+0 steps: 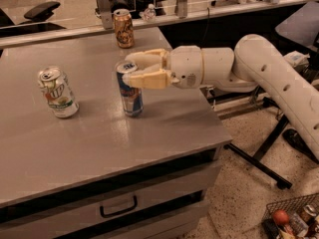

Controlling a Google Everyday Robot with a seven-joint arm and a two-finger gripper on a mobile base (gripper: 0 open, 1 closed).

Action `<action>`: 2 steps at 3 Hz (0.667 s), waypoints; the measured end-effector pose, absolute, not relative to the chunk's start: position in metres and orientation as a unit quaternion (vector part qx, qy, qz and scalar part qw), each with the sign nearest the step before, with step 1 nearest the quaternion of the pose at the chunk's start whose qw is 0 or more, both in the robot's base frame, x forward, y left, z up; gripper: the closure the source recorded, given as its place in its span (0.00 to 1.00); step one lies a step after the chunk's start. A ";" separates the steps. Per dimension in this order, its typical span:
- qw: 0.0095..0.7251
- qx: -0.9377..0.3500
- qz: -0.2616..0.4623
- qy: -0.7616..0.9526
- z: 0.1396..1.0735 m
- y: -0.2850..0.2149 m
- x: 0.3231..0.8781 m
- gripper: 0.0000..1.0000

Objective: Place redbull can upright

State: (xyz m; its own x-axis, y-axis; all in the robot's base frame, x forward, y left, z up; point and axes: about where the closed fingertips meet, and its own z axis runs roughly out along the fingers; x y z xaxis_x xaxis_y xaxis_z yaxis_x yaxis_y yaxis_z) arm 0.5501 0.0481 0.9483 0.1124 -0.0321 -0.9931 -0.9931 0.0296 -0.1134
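1. The slim blue-and-silver redbull can [131,94] is seen standing upright on the flat grey table top [99,143], near its middle and well in from the front edge.
2. The cream two-finger gripper [128,69] is held level at the can's upper part. Its fingers [149,77] are spread apart, one on each side of the rim. Whether a pad touches the metal cannot be told.
3. The placement is judged as good as done; only a clean withdrawal is left.
4. Risk: the tall narrow can could be tipped if a finger is dragged across the rim while the arm is pulled back sideways.
5. Risk: a toppled can could be rolled toward the wider white-and-green can [57,92], which stands apart to one side.
6. The golden-brown can [123,28] at the far edge is judged to be out of the way.
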 end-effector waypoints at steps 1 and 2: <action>0.529 -0.523 0.453 0.491 0.944 0.049 0.548 0.62; 0.529 -0.522 0.451 0.494 0.941 0.050 0.546 0.38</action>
State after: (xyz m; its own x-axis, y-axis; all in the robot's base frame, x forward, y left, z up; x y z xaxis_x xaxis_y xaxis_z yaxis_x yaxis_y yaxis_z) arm 0.5464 0.0496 0.9405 0.1042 -0.0389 -0.9938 -0.9932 0.0478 -0.1060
